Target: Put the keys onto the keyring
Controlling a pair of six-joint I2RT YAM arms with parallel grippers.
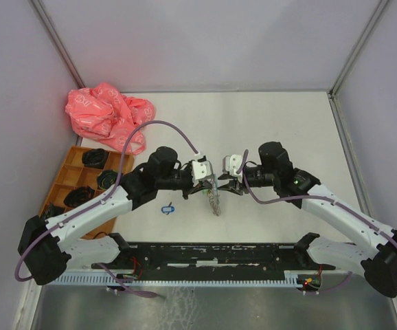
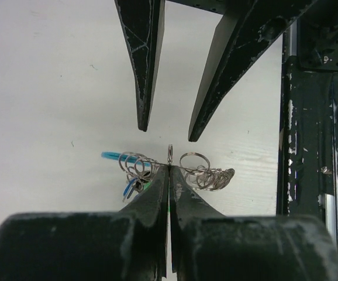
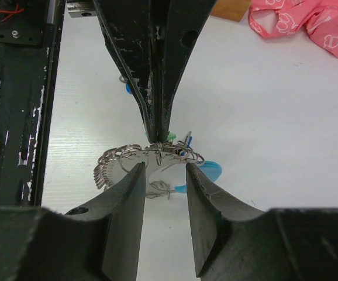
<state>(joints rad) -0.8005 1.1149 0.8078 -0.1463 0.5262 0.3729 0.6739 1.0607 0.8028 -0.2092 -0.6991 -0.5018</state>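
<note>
Left fingers (image 2: 157,193) pinch the keyring (image 2: 210,177) tight; right fingers (image 3: 128,193) stand parted just beside it.

White table (image 1: 288,137) with pink bag (image 1: 109,113), orange tray (image 1: 66,172) and small blue-tagged key (image 1: 167,208)

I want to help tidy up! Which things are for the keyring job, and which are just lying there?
For the job:
- keyring, pinched by the left gripper
- right gripper, open beside it
- blue-tagged key, lying loose

Just lying about:
- pink bag
- orange tray
</note>
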